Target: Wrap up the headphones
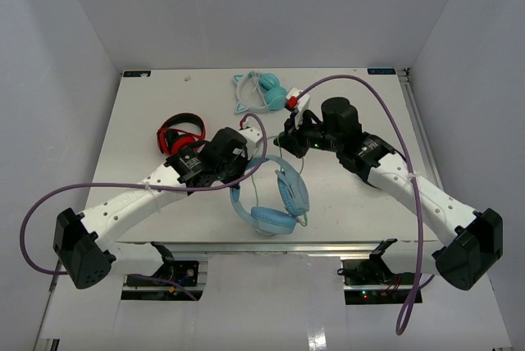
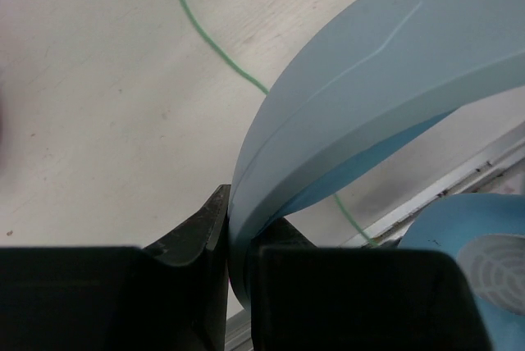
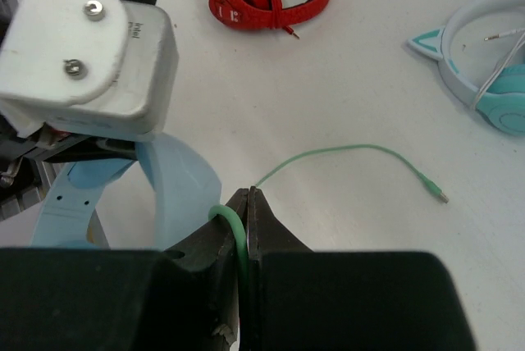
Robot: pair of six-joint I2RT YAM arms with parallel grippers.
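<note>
The large light-blue over-ear headphones (image 1: 291,191), with a smooth wide plastic band and thick padded cups, are held up above the lower centre of the white table (image 1: 148,109). The left gripper (image 2: 242,224) clamps the band; the right gripper (image 3: 248,197) pinches their thin pale-green cable (image 3: 361,147).

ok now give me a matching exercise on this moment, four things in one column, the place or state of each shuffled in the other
Column one
1. left tool
2. right tool
3. red-and-black headphones
4. cat-ear headphones

Column two
a. shut on the green cable
b. lying loose near the far edge of the table
c. shut on the light-blue headband
d. lying loose on the left side of the table

Pairs: 1-c, 2-a, 3-d, 4-b
</note>
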